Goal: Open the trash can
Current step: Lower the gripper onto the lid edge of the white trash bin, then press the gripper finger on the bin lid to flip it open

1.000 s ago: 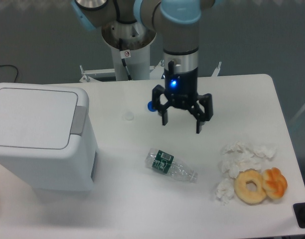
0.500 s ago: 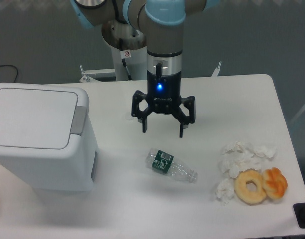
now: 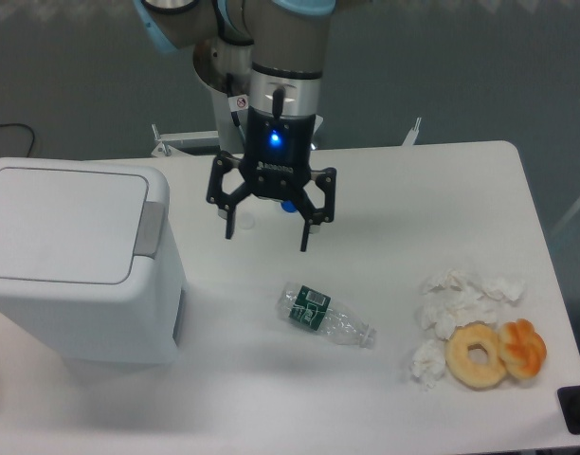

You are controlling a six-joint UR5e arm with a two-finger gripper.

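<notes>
Hovering above table [image 3: 442,180], gripper [image 3: 268,234] spread wide, holding nothing, right of trash can [image 3: 77,265]; lid [image 3: 63,225] closed flat.

The robot has 1 arm [image 3: 282,57], and it comes down from the top of the view, almost vertical. Its upper joints are grey with light blue caps, and lower there is a silver wrist ring. Under the ring sits a black wrist body with a small blue light that is on. The gripper [image 3: 267,235] is black and points down at a slant. Its 2 fingers [image 3: 230,220] are spread wide apart, so the jaws stand fully apart, and nothing is between them. The fingertips hang in the air and touch nothing. The left fingertip sits slightly higher in the view than the right one.
</notes>
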